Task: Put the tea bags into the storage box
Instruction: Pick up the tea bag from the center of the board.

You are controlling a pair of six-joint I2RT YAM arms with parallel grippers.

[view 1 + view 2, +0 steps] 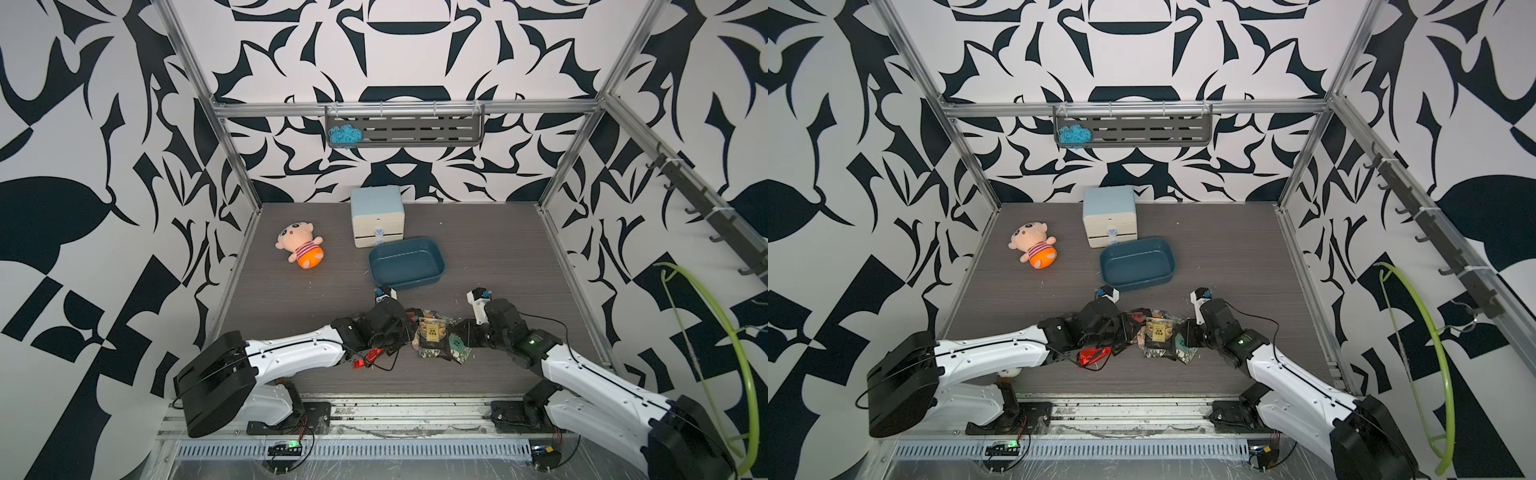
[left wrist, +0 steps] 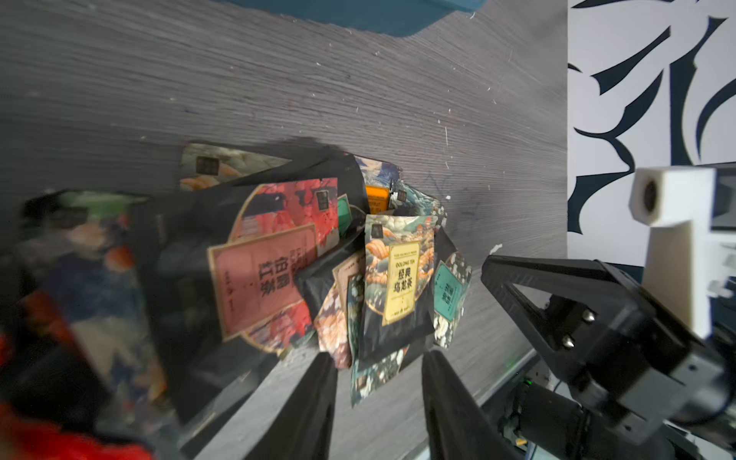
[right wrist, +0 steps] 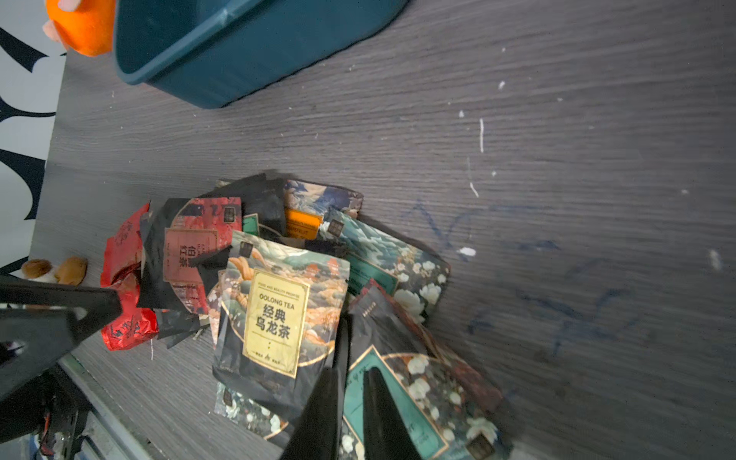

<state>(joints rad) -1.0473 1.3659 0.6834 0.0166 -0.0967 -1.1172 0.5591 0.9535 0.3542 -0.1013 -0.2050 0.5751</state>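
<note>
**Left claw**: black fingers stand apart, low over the table. The near edge of the sachet heap lies in the gap between the tips. No pinch is visible.

**Right claw**: fingers are almost together, with only a narrow slit between them. The tips are set at the edge of a teal-labelled sachet. Whether they pinch it cannot be told.

**Tea bags**: one overlapping heap on the dark wood-grain table, between the two claws, which face it from opposite sides.
- Oolong sachet, yellow label: on top of the heap, straight ahead of both claws' tips.
- Pink-red labelled sachet: on the left claw's side of the heap.
- Orange-labelled sachet: partly covered, beyond the oolong sachet from either claw.
- Red foil sachets: at the heap's edge, under the left arm and behind the left claw's tips.

**Storage box**: dark teal, upright and lidless. It sits past the heap from both claws and does not touch it.

**Drawer cabinet**: pale blue and white, just behind the storage box, farther from the claws.

**Plush doll**: lying well beyond the left claw, apart from the box.
</note>
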